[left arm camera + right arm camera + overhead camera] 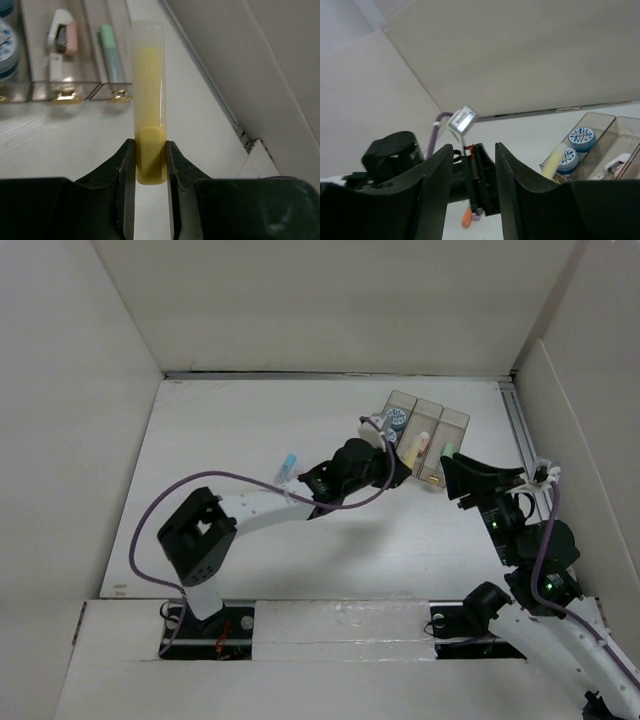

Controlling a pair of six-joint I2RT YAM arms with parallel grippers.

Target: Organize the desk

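My left gripper (398, 466) is shut on a yellow highlighter (147, 90), which juts forward from the jaws (149, 150) and points at the translucent three-compartment bin (456, 418). The bin holds blue-lidded round pots (5, 47), a white-and-pink stapler (62, 37) and a green pen (111, 55). My right gripper (449, 468) is open and empty beside the bin's near right corner. In the right wrist view its jaws (474, 150) frame the left wrist, with the highlighter (554, 161) and the pots (581, 138) to the right. The white desk (250, 430) lies under it all.
A blue-capped pen (288, 466) lies on the desk left of the left wrist. Small orange (466, 219) and purple (477, 216) items show under the left arm. White upright panels surround the desk, and a metal rail (520, 425) runs along its right edge.
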